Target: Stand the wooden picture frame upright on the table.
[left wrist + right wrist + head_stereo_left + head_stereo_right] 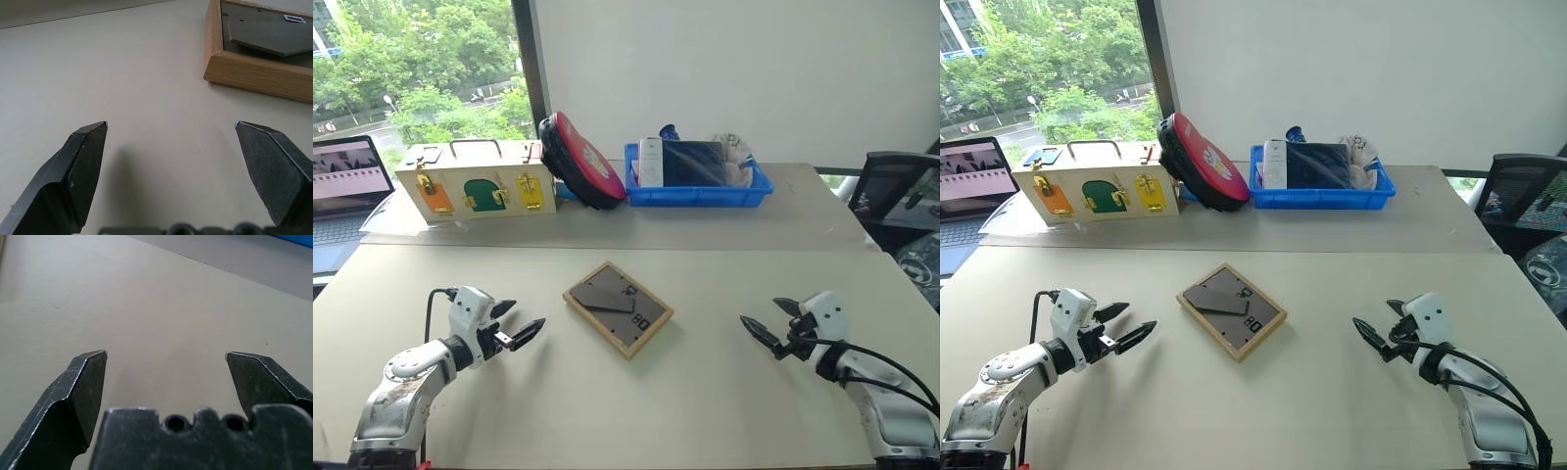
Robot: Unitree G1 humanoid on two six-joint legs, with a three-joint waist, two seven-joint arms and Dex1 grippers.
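The wooden picture frame (618, 307) lies face down at the centre of the table (705, 411), its long axis running from upper left to lower right. The left gripper (521, 327) at lower left sits nearer than the right gripper (766, 321) at lower right; both gape wide, empty.

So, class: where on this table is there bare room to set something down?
Bare table lies between the left claw and the wooden picture frame, and between frame and right claw. The far edge is crowded: latch box, blue bin.
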